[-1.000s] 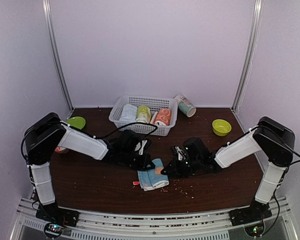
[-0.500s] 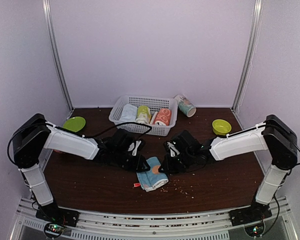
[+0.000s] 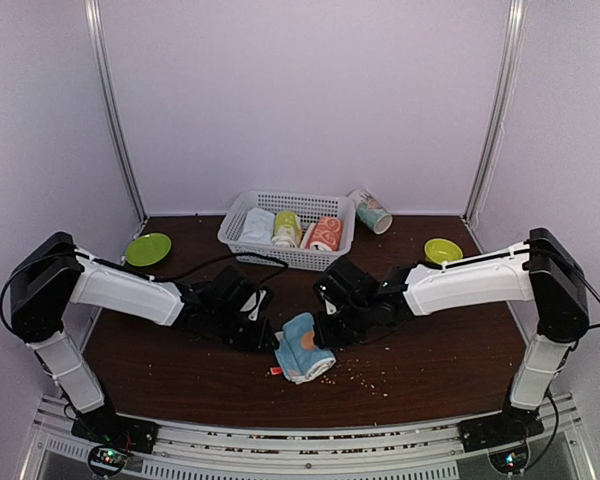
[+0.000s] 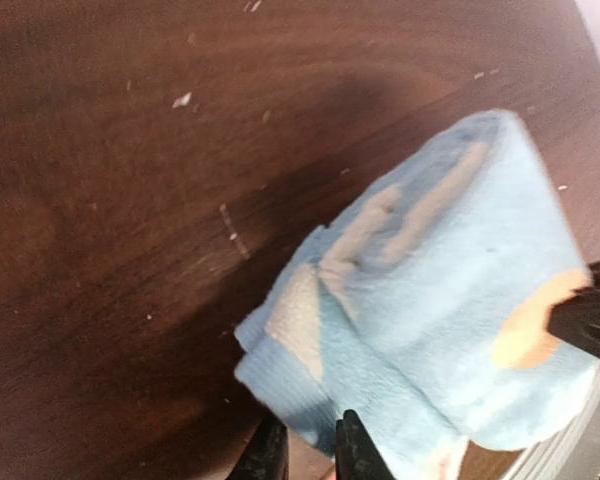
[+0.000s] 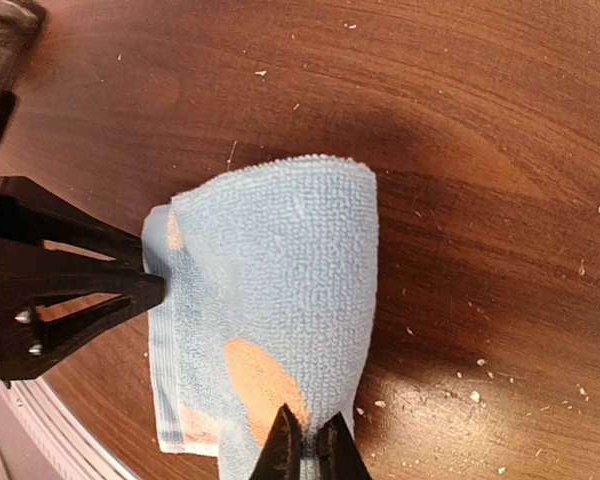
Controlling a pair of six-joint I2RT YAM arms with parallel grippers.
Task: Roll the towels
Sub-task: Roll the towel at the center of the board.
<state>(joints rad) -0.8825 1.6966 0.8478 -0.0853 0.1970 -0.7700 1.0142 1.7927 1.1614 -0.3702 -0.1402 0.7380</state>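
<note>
The light blue towel (image 3: 305,348) with orange spots lies partly rolled on the dark table, its far part curled over. My left gripper (image 3: 267,336) is at its left end. In the left wrist view it (image 4: 310,450) is closing on the corner of the towel (image 4: 430,290). My right gripper (image 3: 326,328) is at the right end. In the right wrist view it (image 5: 306,445) is shut on the edge of the towel (image 5: 270,280), by an orange spot. A peach-orange patterned towel (image 3: 325,235) stands rolled in the basket.
A white basket (image 3: 242,210) at the back holds a pale rolled towel (image 3: 258,225) and a yellow-green roll (image 3: 286,228). Another roll (image 3: 370,210) lies beside it. A green plate (image 3: 147,248) is at the far left, a green bowl (image 3: 442,250) at the far right. Crumbs dot the table.
The left gripper has moved left and slightly toward the arm bases; the right has barely moved, holding the towel's right end. The blue towel has curled over into a thicker roll.
</note>
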